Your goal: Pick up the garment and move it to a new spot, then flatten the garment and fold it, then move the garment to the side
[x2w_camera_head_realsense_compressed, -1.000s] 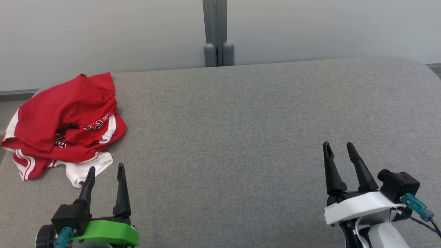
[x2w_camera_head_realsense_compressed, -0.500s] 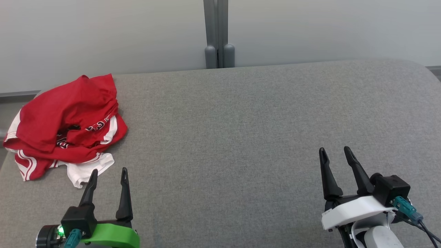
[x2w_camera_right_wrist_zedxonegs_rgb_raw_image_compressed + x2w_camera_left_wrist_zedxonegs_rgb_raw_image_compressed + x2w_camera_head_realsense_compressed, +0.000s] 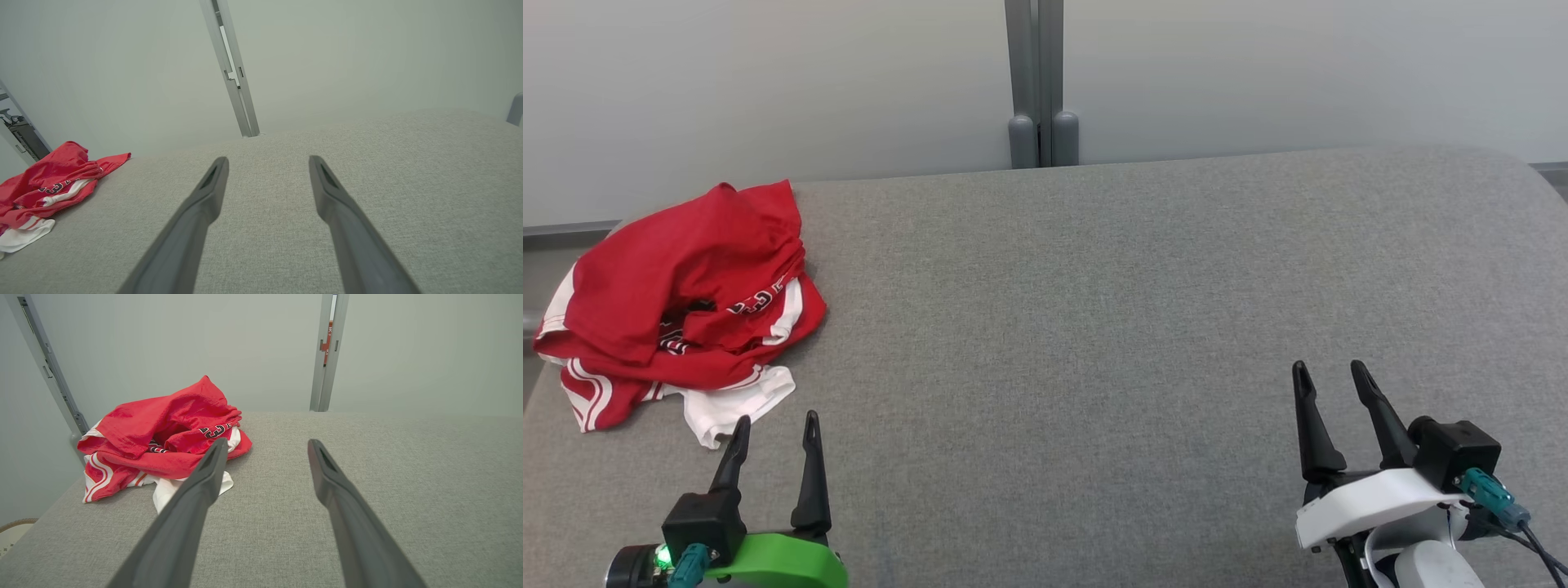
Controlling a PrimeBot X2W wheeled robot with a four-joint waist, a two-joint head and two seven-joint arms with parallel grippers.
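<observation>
Cam tilted a bit vs 1 s ago. Garment (image 3: 670, 286) unmoved: crumpled heap at 10 o'clock on grey pad (image 3: 1054, 327), long axis 1–7 o'clock, white hem toward 5. L gripper (image 3: 776, 418) near hem, wide open, empty, drawn back slightly. R gripper (image 3: 1330, 374) at 4 o'clock, same.

seems a test lab: grey padded surface (image 3: 1094, 286), pale partition panels (image 3: 768, 82), metal post (image 3: 1036, 73).

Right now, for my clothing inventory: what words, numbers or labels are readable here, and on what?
"33", seemingly, the rest folded under: black print on the crumpled red and white fabric garment.
Too small to read: red sign in the gap between the grey wall posts.
</observation>
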